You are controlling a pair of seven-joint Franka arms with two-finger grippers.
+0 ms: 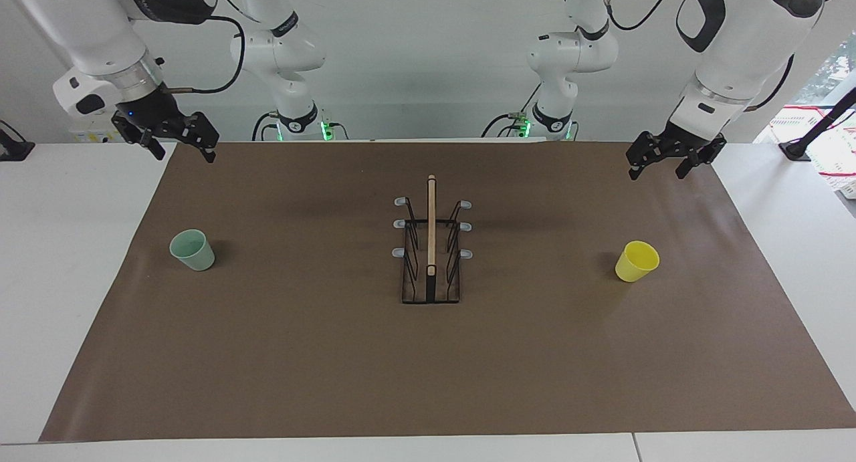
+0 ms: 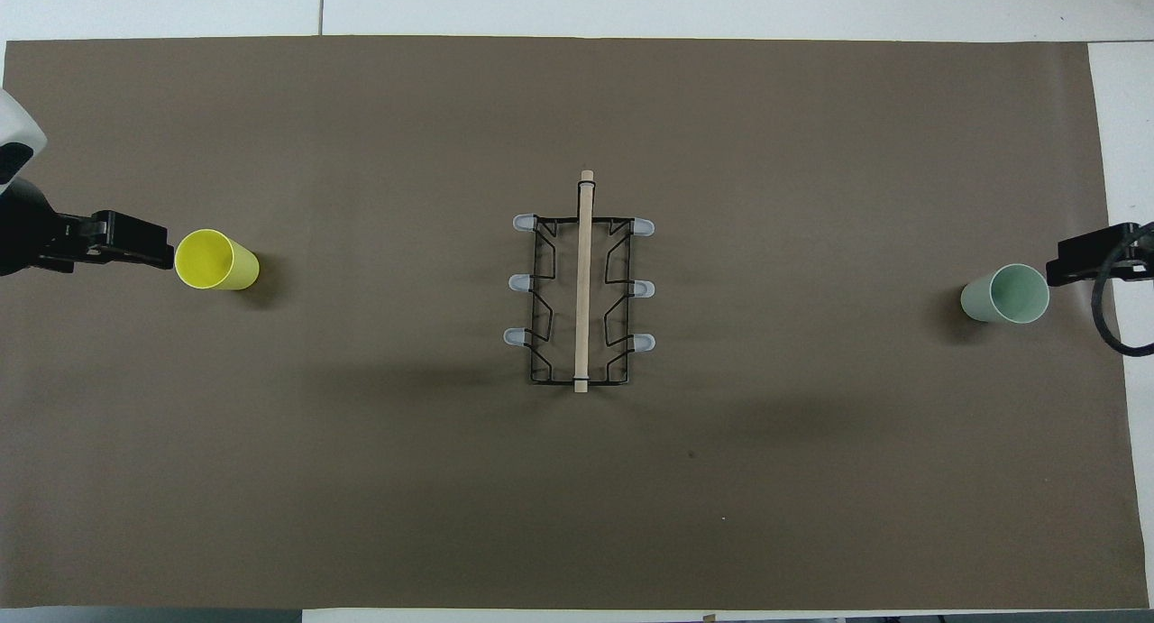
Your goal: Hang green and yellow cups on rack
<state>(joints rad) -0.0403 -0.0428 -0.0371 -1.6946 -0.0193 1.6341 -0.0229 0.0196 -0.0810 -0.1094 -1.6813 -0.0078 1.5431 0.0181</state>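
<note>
Both cups are still waiting to be picked up.
The green cup (image 1: 192, 250) and yellow cup (image 1: 636, 261) are standing far out on either side of the rack (image 1: 431, 241); the left gripper (image 1: 675, 161) and right gripper (image 1: 177, 141), fingers apart, are hanging above and must descend first.

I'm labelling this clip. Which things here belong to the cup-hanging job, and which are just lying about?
Job: green cup, yellow cup, rack, all standing apart on the mat.
Lying about: brown mat only.
</note>
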